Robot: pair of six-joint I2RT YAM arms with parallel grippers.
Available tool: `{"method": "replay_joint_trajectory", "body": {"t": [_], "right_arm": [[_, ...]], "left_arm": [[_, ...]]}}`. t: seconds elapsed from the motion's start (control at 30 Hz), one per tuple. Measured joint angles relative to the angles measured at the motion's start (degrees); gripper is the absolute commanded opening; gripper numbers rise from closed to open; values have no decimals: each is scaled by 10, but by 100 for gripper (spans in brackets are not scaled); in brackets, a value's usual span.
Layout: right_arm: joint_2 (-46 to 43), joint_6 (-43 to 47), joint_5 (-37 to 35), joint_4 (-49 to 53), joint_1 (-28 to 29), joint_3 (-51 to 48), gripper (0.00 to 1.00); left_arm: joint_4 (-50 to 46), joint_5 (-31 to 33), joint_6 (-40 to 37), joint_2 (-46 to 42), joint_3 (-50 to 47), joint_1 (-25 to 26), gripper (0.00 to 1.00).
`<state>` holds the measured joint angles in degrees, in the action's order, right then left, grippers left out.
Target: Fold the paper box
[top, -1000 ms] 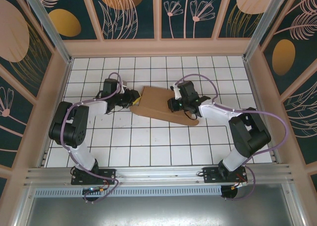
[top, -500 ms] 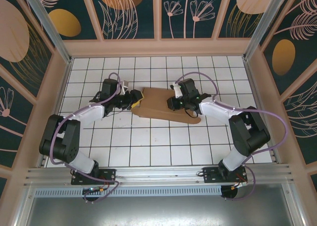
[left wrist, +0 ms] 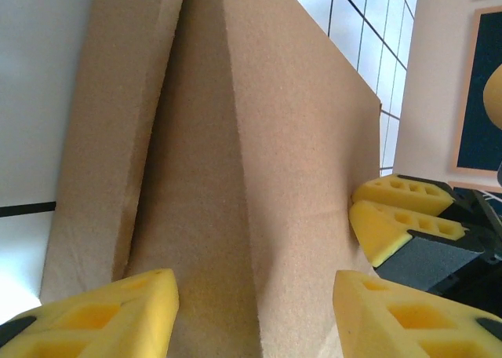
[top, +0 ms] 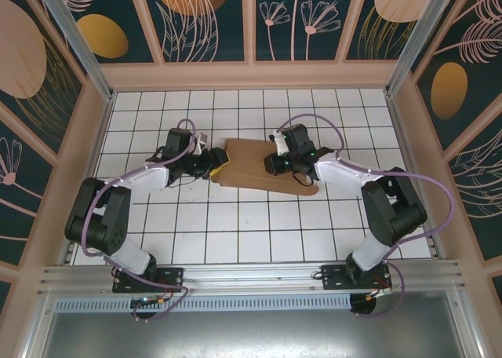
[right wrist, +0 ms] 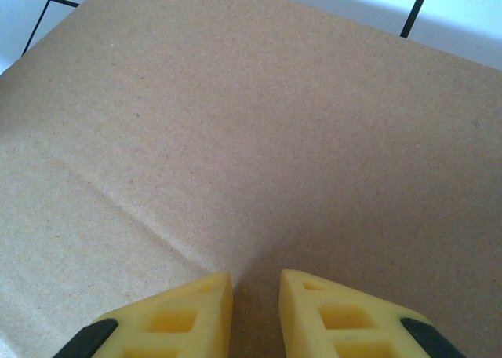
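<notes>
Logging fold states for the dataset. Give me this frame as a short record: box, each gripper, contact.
object: paper box, brown cardboard, on the tiled table between the two arms
fold state: left end shows overlapping layers, with one panel raised at an angle
left gripper: open, fingers wide apart astride the fold at the box's left end
right gripper: narrow empty gap between the fingers, tips down on the box's top face at a crease
clamped: nothing, as far as the views show
</notes>
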<state>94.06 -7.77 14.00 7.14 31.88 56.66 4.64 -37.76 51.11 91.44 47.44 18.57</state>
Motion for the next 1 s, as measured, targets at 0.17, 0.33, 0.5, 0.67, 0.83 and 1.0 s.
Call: {"method": "replay_joint_trajectory", "body": {"t": [0.17, 0.33, 0.5, 0.67, 0.83, 1.0], "right_arm": [[-1, -3, 0, 0, -4, 2, 30], [-29, -22, 9, 0, -14, 2, 36], [-47, -37, 17, 3, -41, -1, 37], [-40, -41, 15, 10, -41, -14, 33], [-25, -41, -24, 13, -21, -16, 30], [-3, -41, -77, 12, 6, -6, 29]], "left_arm": [[33, -12, 16, 7, -10, 2, 56], [42, -15, 21, 9, -10, 7, 56], [55, -25, 35, 23, -16, 18, 55], [54, -20, 34, 25, -19, 19, 54], [53, -7, 30, 24, -22, 20, 53], [25, 35, 8, 7, -21, 20, 53]]}}
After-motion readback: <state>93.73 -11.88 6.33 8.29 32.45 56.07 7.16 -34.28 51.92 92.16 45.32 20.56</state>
